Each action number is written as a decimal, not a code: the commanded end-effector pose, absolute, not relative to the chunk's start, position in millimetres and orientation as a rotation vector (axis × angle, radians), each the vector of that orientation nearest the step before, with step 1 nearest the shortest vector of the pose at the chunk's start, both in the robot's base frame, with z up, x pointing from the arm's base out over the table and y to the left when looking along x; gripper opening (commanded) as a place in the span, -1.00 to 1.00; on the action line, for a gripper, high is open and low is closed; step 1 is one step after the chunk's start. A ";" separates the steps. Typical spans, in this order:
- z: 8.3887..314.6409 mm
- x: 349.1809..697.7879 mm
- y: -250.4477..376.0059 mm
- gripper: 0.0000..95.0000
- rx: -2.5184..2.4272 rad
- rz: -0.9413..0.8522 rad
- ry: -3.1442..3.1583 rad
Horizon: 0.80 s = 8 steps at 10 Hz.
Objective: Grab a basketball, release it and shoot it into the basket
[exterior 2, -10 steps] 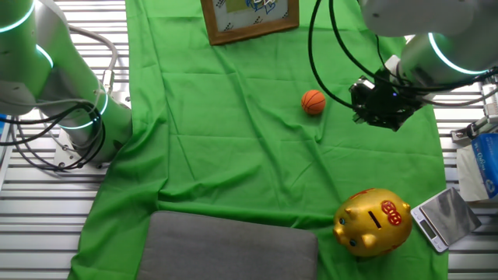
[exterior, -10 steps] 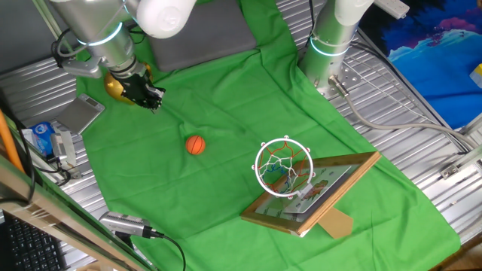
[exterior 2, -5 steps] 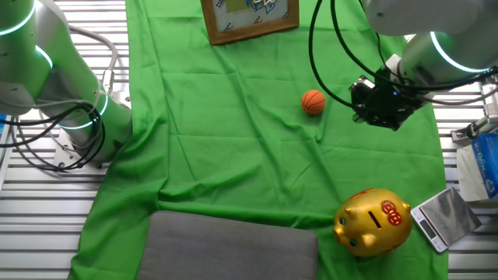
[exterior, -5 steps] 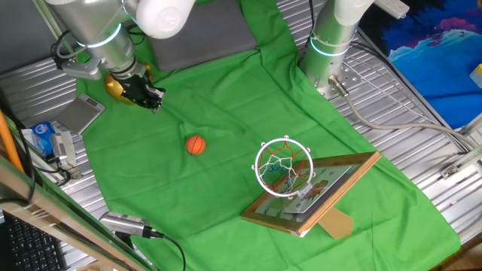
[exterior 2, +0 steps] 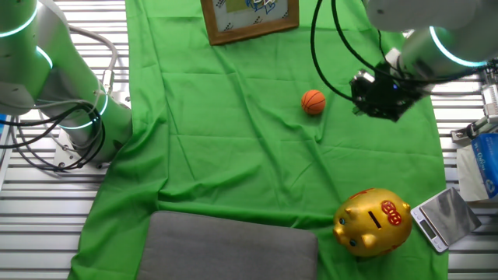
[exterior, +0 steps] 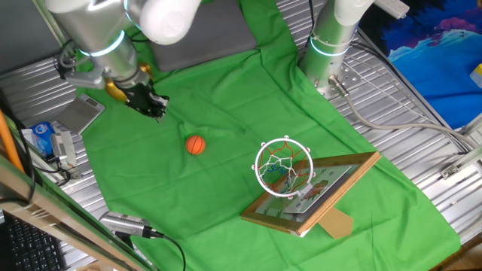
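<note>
One fixed view, nearest: the basket [exterior: 284, 167] is lying closest to this camera, its white rim and red-and-white net standing out from a wooden-framed backboard [exterior: 316, 192] that is leaning back on the green cloth [exterior: 226, 105].
Middle ground: the basketball [exterior: 195, 144] is sitting alone on the cloth, well apart from the basket and touching nothing else.
Behind the ball: the gripper [exterior: 153, 105] is hovering near the basketball, apart from it, dark fingers pointing down toward the cloth; nothing is showing between them, but I cannot tell whether they are spread or pressed together.
Farther back: a golden piggy bank [exterior: 114, 88] is peeking out just behind the gripper, mostly hidden by the arm.
Tabletop: a ridged metal tabletop [exterior: 422, 120] is carrying the cloth and everything on it.
Other fixed view, nearest: a grey pad [exterior 2: 232, 247] is lying at the near edge, with the golden piggy bank [exterior 2: 372, 222] standing just beside it.
Middle: the basketball [exterior 2: 313, 102] is resting on the cloth, with the gripper [exterior 2: 372, 101] close to its side and not touching it.
Farthest: the backboard [exterior 2: 249, 17] is showing only its lower frame at the top edge.
</note>
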<state>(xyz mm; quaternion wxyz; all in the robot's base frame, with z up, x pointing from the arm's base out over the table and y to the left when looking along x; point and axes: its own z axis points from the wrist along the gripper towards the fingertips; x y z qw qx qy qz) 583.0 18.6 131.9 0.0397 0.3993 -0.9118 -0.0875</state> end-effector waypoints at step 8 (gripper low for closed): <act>96.4 540.3 57.0 0.60 1.256 -0.256 -2.807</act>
